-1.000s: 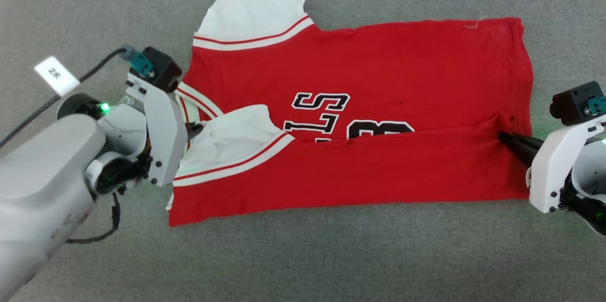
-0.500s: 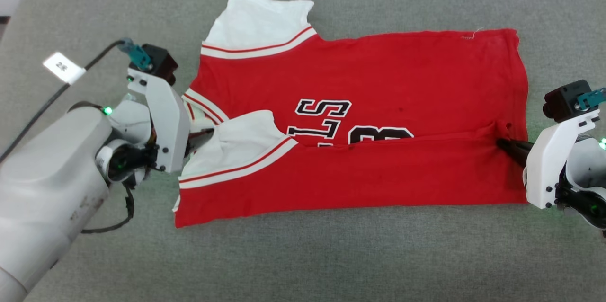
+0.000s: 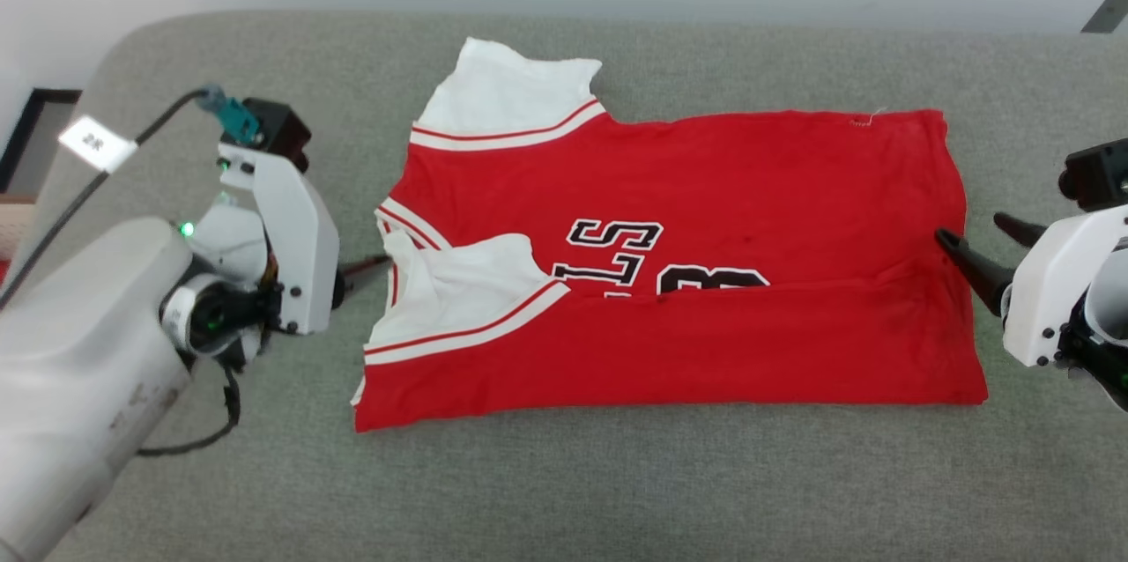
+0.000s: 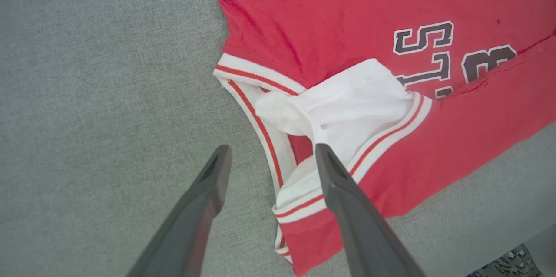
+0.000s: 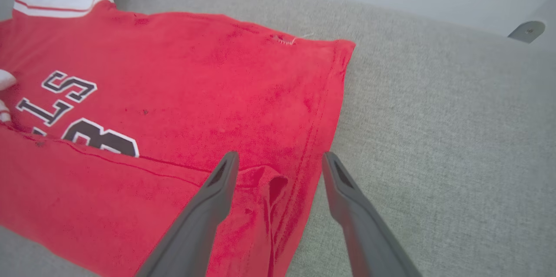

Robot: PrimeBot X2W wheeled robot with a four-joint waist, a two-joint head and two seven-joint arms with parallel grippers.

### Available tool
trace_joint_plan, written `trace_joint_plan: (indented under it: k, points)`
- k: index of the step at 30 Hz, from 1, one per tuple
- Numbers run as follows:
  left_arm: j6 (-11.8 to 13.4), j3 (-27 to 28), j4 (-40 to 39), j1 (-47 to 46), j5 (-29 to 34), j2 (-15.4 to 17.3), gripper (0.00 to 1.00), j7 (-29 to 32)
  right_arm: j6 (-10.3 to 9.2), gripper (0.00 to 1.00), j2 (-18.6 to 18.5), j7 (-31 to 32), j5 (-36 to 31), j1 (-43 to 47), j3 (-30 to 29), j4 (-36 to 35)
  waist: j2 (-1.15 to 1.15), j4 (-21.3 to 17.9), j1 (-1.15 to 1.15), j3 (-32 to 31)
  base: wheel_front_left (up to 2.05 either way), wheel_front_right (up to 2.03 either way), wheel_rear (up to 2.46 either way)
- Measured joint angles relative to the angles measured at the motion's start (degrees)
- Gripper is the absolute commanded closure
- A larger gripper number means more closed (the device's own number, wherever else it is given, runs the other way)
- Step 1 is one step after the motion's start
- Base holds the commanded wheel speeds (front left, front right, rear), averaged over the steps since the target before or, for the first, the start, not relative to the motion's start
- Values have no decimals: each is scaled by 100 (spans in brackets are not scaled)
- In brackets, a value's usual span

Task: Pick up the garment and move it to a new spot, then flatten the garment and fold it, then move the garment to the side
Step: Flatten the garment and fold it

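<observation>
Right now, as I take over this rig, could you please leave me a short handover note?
Left pincer: open, holding nothing, at the garment collar end.
Right pincer: open, holding nothing, at the hem end.
Garment: flat on the grey cushion, near long edge folded up over the lower lettering, near sleeve tucked in, far sleeve sticking out.
Done: spread out, first fold laid.
Left: probably fold the far side and sleeve in, finish folding, then move it aside.
</observation>
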Motion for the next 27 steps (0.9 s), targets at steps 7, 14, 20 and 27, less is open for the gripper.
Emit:
trace_joint_plan:
  k: [7, 14, 20, 27]
  points:
    - [548, 46, -592, 444, -424, 326, 0, 434, 0, 0, 200, -602, -266, 307, -606, -231, 0, -26, 0, -147, 0, 0, 0]
    - [1078, 8, -1093, 861, -737, 590, 0, 773, 0, 0, 488, -773, -495, 803, -1260, -719, 0, -192, 0, -145, 0, 0, 0]
    - [1450, -90, -1316, 1109, -888, 722, 0, 1053, 0, 0, 838, -698, -782, 1347, -2012, -1305, 0, -379, 0, -129, 0, 0, 0]
    - [1621, -108, -1236, 1288, -940, 755, 0, 1045, 0, 0, 1378, -366, -1067, 1936, -2805, -2062, 0, -562, 0, -85, 0, 0, 0]
